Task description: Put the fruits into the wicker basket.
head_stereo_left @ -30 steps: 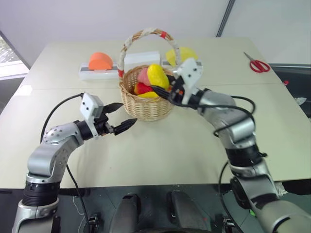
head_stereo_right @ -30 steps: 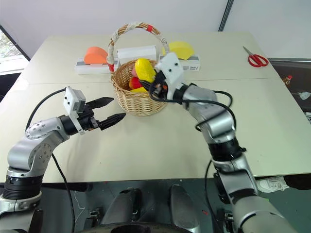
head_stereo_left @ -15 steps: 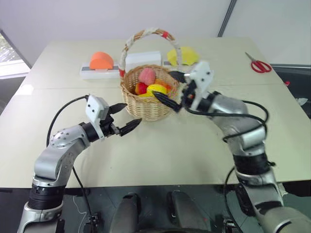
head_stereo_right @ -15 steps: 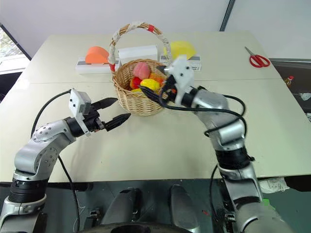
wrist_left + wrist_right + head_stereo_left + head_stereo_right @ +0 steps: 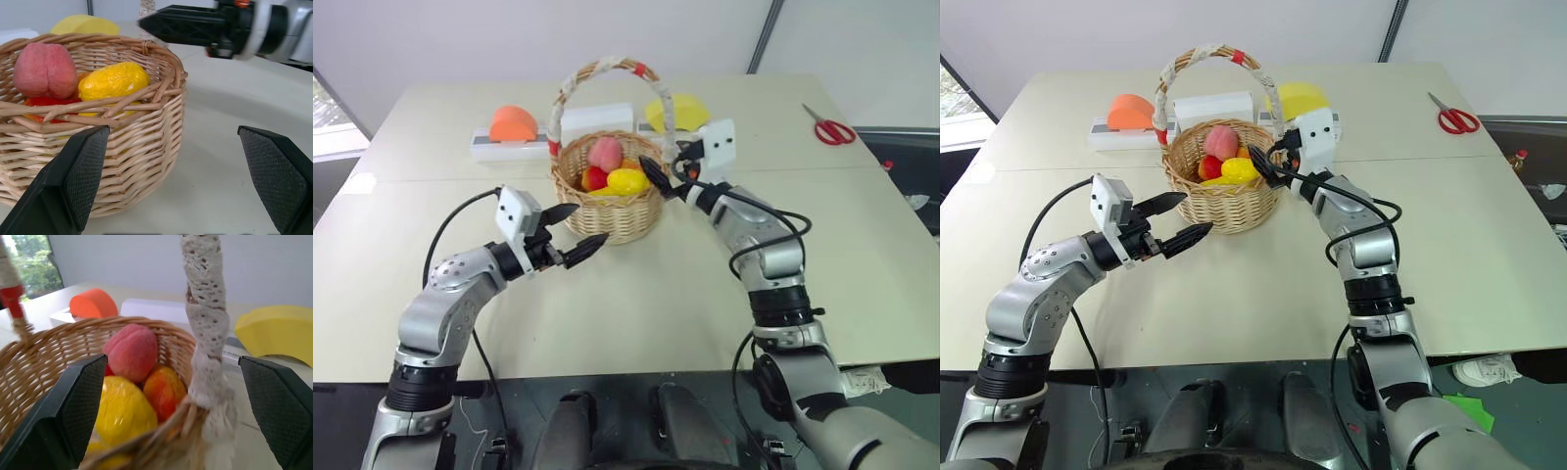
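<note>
Both end effectors are empty with fingers spread wide. The right end effector (image 5: 663, 174) sits at the far-right rim of the wicker basket (image 5: 607, 211), straddling the base of the cloth-wrapped handle (image 5: 208, 328), one finger just inside the rim and one outside. The left end effector (image 5: 570, 230) hovers just off the basket's near-left wall, apart from it.

The fruits all lie in the basket: the peach (image 5: 605, 152) on top, the lemon (image 5: 627, 181) beside it, the apple (image 5: 164, 390) just below the peach. But the task is still under way, and the risk now lies in the right gripper's closing on the handle. If the right arm pulls back sideways, a finger could hook the handle or rim and drag or tip the basket, spilling the fruit. A forward drift of the left arm could shove the basket the other way.

Hard to judge: whether the right finger actually touches the handle or only stands close. The apple is partly covered, and a red patch (image 5: 595, 178) low in the basket may be its blush or something else. The orange half-dome (image 5: 514, 122), yellow wedge (image 5: 681, 114) and scissors (image 5: 831, 129) stay on the tabletop (image 5: 705, 294), well apart.
</note>
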`<act>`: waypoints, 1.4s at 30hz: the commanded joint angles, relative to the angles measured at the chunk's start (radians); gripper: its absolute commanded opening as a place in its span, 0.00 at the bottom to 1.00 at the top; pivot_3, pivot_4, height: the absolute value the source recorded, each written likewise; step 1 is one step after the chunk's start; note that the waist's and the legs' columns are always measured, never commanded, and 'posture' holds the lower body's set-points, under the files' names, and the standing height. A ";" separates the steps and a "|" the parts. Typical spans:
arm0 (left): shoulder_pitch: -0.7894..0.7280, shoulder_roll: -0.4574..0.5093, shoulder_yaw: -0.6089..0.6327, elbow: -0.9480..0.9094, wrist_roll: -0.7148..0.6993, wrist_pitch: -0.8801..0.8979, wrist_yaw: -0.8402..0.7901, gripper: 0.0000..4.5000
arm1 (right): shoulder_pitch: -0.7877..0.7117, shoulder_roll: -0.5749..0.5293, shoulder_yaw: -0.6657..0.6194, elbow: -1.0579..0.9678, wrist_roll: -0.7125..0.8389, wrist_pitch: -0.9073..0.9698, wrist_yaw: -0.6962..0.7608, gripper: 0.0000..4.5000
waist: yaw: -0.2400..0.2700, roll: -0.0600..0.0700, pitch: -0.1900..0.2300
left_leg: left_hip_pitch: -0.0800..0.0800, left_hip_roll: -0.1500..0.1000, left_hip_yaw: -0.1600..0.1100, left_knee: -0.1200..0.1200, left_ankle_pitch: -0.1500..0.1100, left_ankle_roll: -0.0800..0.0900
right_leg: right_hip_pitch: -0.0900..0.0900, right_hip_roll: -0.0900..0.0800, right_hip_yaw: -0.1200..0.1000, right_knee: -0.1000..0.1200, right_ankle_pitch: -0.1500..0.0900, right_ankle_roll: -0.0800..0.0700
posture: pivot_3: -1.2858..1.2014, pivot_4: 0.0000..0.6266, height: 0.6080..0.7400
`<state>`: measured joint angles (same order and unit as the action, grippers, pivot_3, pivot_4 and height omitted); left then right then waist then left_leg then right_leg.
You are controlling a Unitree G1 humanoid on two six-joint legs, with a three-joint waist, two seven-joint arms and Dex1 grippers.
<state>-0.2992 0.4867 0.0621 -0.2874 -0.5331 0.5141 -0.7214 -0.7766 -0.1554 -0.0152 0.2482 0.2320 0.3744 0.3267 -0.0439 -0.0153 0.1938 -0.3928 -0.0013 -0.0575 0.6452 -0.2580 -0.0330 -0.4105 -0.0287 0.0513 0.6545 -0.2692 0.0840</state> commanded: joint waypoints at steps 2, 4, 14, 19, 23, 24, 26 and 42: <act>0.020 -0.003 0.017 -0.053 -0.005 -0.021 0.016 1.00 | -0.052 0.007 -0.048 0.076 -0.007 -0.098 -0.029 0.50 | 0.001 0.000 0.000 | 0.000 0.000 0.000 0.000 0.000 0.000 | 0.000 0.000 0.000 0.000 0.000 0.000 | 0.52 0.24 1.00; 0.035 -0.004 0.019 -0.065 -0.007 -0.021 0.023 1.00 | -0.054 0.005 -0.055 0.082 -0.004 -0.111 -0.026 0.31 | 0.001 0.000 0.000 | 0.000 0.000 0.000 0.000 0.000 0.000 | 0.000 0.000 0.000 0.000 0.000 0.000 | 0.52 0.24 1.00; 0.027 -0.021 0.001 -0.061 -0.011 -0.018 0.025 1.00 | 0.056 -0.085 -0.117 -0.113 -0.016 -0.120 -0.050 0.03 | 0.004 0.000 0.000 | -0.001 0.000 -0.001 0.000 0.000 0.000 | 0.000 0.000 0.000 0.000 0.000 0.000 | 0.52 0.24 1.00; -0.014 -0.034 -0.035 -0.004 -0.002 -0.033 -0.016 1.00 | 0.184 -0.252 -0.299 -0.262 -0.030 -0.061 -0.147 0.03 | 0.029 0.000 0.000 | -0.003 -0.001 -0.001 0.000 0.000 0.000 | 0.000 -0.001 0.000 -0.002 0.000 0.000 | 0.52 0.24 1.00; -0.068 -0.064 -0.062 0.076 0.025 -0.069 -0.029 1.00 | 0.273 -0.339 -0.407 -0.263 -0.059 -0.040 -0.223 0.03 | 0.028 0.000 0.000 | -0.003 -0.002 0.000 0.000 0.000 0.001 | 0.000 -0.001 0.000 -0.004 0.000 0.000 | 0.52 0.24 1.00; -0.079 -0.070 -0.067 0.095 0.034 -0.079 -0.029 1.00 | 0.284 -0.348 -0.424 -0.255 -0.062 -0.039 -0.237 0.03 | 0.026 0.000 0.000 | -0.003 -0.002 0.000 0.000 0.000 0.000 | 0.000 0.000 0.000 -0.003 0.000 0.000 | 0.52 0.24 1.00; -0.097 -0.087 -0.075 0.129 0.051 -0.100 -0.028 1.00 | 0.290 -0.356 -0.458 -0.220 -0.061 -0.046 -0.266 0.03 | 0.014 0.001 0.000 | -0.001 -0.001 0.002 0.000 0.000 0.001 | 0.000 0.002 0.001 -0.003 0.000 0.000 | 0.52 0.24 1.00; -0.094 -0.074 -0.023 0.238 0.094 -0.151 -0.027 1.00 | 0.491 -0.406 -0.576 -0.375 0.063 -0.050 -0.150 0.93 | 0.010 0.002 0.000 | 0.000 -0.001 0.003 0.000 0.000 0.001 | 0.001 0.002 0.002 -0.001 0.000 0.001 | 0.52 0.24 1.00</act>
<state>-0.3937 0.4028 0.0082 -0.0371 -0.4426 0.3870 -0.7540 -0.3137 -0.5321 -0.5658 -0.0435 0.2498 0.3365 0.1165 -0.0337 -0.0135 0.1938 -0.3927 -0.0020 -0.0547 0.6454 -0.2582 -0.0322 -0.4092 -0.0272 0.0535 0.6531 -0.2696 0.0847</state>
